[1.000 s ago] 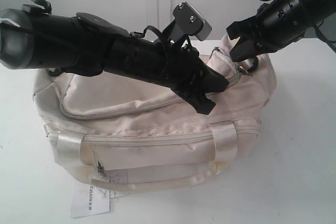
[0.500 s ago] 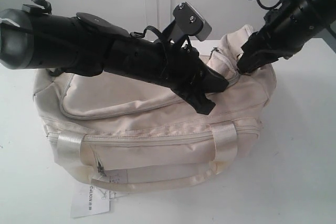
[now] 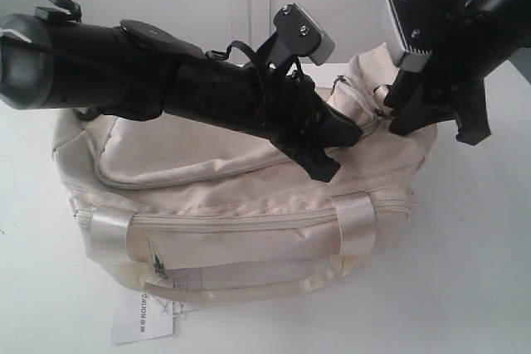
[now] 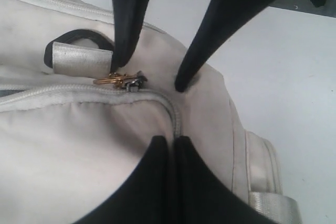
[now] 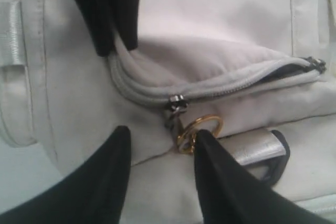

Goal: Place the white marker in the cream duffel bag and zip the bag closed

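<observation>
Here our left gripper (image 4: 170, 141) pinches the cream duffel bag (image 3: 249, 205) fabric, bracing it, while our right gripper (image 5: 163, 132) stands spread beside the gold zipper ring (image 5: 207, 119); the white marker is unseen, probably inside.

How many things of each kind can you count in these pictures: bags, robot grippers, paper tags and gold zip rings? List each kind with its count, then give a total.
cream duffel bag: 1
grippers, the left gripper and the right gripper: 2
paper tags: 2
gold zip ring: 1
Total: 6
</observation>
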Action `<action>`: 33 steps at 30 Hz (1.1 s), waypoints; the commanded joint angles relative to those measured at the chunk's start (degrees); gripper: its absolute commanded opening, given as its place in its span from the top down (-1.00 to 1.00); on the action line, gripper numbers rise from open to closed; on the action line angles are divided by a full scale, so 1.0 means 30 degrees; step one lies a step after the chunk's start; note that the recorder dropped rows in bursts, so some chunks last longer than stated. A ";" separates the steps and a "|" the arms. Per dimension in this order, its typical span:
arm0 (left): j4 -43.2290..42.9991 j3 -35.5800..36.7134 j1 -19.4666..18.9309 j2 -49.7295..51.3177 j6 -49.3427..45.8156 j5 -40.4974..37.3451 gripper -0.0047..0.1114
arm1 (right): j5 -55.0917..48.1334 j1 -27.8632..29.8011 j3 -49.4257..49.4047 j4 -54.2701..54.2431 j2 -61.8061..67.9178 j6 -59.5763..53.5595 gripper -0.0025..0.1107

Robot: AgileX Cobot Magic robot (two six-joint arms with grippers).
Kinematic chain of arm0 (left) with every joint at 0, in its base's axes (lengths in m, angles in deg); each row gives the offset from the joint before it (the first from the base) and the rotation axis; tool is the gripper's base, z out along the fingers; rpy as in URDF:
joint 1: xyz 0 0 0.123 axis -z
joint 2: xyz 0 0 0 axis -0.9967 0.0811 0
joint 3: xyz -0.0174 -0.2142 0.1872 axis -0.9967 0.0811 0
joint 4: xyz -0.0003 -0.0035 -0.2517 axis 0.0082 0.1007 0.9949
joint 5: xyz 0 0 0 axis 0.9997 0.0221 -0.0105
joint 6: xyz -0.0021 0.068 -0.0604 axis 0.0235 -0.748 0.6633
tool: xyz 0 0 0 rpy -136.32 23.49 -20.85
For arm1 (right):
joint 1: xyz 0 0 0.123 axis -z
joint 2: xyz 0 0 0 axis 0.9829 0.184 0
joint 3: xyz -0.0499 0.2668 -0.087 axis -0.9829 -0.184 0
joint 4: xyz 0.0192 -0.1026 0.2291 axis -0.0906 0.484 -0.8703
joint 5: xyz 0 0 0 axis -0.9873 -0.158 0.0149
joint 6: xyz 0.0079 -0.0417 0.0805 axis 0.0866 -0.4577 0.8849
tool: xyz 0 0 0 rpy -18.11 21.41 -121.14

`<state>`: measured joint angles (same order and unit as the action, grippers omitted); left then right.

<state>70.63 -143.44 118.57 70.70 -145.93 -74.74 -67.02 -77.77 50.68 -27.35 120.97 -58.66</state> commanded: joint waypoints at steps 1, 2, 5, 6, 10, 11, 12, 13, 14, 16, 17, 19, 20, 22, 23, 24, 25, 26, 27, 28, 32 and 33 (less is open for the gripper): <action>0.0288 -0.0070 0.0034 -0.0215 0.0095 -0.0685 0.92 | 0.1855 0.0056 -0.0036 -0.0603 0.0530 -0.1137 0.28; 0.0288 -0.0070 0.0034 -0.0215 0.0095 -0.0685 0.92 | 0.2091 0.0056 -0.0036 -0.0603 0.0616 -0.1167 0.28; 0.0288 -0.0070 0.0034 -0.0215 0.0095 -0.0737 0.92 | 0.2123 0.0056 -0.0036 -0.0603 0.0986 -0.1167 0.28; 0.0288 -0.0070 0.0034 -0.0215 0.0095 -0.0737 0.92 | 0.2081 0.0056 -0.0036 -0.0603 0.1058 -0.1167 0.28; 0.0288 -0.0070 0.0034 -0.0215 0.0095 -0.0737 0.92 | 0.2390 0.0056 -0.0036 -0.0698 0.1560 -0.1199 0.43; 0.0288 -0.0070 0.0034 -0.0215 0.0095 -0.0766 0.92 | 0.2527 0.0056 -0.0036 -0.0915 0.1609 -0.1199 0.54; 0.0288 -0.0070 0.0034 -0.0215 0.0095 -0.0832 0.92 | 0.2668 0.0056 -0.0036 -0.1084 0.1609 -0.1199 0.64; 0.0288 -0.0070 0.0034 -0.0215 0.0095 -0.0879 0.92 | 0.2924 0.0056 -0.0036 -0.1125 0.1609 -0.1199 0.78; 0.0288 -0.0070 0.0034 -0.0215 0.0095 -0.0879 0.92 | 0.3185 0.0056 -0.0036 -0.1125 0.1563 -0.1061 0.92; 0.0288 -0.0070 0.0034 -0.0215 0.0095 -0.1037 0.92 | 0.3408 0.0056 -0.0036 -0.1125 0.1447 -0.0423 0.96; 0.0288 -0.0070 0.0034 -0.0215 0.0095 -0.1037 0.92 | 0.3408 0.0056 -0.0036 -0.1089 0.1388 -0.0146 0.96; 0.0288 -0.0070 0.0034 -0.0215 0.0095 -0.1115 0.92 | 0.3408 0.0056 -0.0036 -0.1089 0.1225 0.0099 0.96; 0.0288 -0.0070 0.0034 -0.0215 0.0095 -0.1115 0.92 | 0.3408 0.0056 -0.0036 -0.1089 0.1129 0.0244 0.96; 0.0288 -0.0070 0.0034 -0.0215 0.0095 -0.1115 0.92 | 0.3408 0.0056 -0.0036 -0.1089 0.0932 0.0504 0.96; 0.0288 -0.0070 0.0034 -0.0215 0.0095 -0.1115 0.92 | 0.3546 0.0056 -0.0036 -0.1089 0.0768 0.0582 0.96; 0.0288 -0.0070 0.0034 -0.0215 0.0095 -0.1115 0.92 | 0.3748 0.0056 -0.0036 -0.1045 0.0620 0.0790 0.96; 0.0288 -0.0070 0.0034 -0.0215 0.0095 -0.1165 0.92 | 0.4058 0.0056 -0.0036 -0.0993 0.0483 0.1015 0.96; 0.0288 -0.0070 0.0034 -0.0215 0.0095 -0.1198 0.92 | 0.4289 0.0056 -0.0036 -0.0993 0.0380 0.1163 0.96; 0.0288 -0.0070 0.0034 -0.0215 0.0095 -0.1209 0.92 | 0.4395 0.0056 -0.0036 -0.0993 0.0232 0.1258 0.96; 0.0288 -0.0070 0.0034 -0.0215 0.0095 -0.1209 0.92 | 0.4450 0.0056 -0.0036 -0.0993 0.0226 0.1343 0.96; 0.0288 -0.0070 0.0034 -0.0215 0.0095 -0.1209 0.92 | 0.4857 0.0056 -0.0036 -0.1076 0.0226 0.1845 0.96; 0.0288 -0.0070 0.0034 -0.0215 0.0095 -0.1209 0.92 | 0.5075 0.0056 -0.0036 -0.1117 0.0226 0.2028 0.96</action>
<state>70.63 -143.44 118.57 70.70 -145.93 -75.81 -53.44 -77.77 50.68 -30.23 122.08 -54.38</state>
